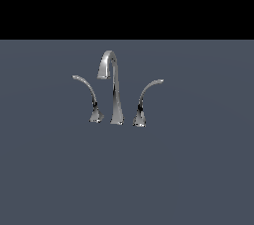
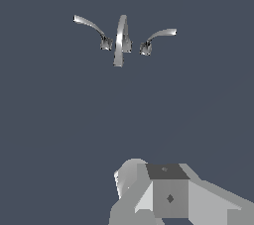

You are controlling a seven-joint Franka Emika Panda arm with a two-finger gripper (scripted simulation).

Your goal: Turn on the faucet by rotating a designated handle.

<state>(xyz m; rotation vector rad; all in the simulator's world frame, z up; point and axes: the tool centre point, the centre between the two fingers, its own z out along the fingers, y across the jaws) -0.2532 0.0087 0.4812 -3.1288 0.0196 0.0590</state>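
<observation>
The chrome faucet (image 1: 113,87) stands on the flat grey surface, its tall hooked spout in the middle. The handle (image 1: 87,90) is the slim lever at the exterior view's left, arcing up from a small flared base with its tip pointing left. The mirror-image lever (image 1: 145,97) stands on the other side of the spout, tip pointing right. The wrist view shows the faucet (image 2: 120,40) and the handle (image 2: 91,25) from above, at a distance. Only grey blocky parts of my gripper (image 2: 168,196) show at that picture's edge, well apart from the faucet. Its fingertips are out of view. The exterior view does not show the gripper.
The grey surface (image 1: 188,169) spreads flat all around the faucet. A black background lies beyond its far edge. No other objects show.
</observation>
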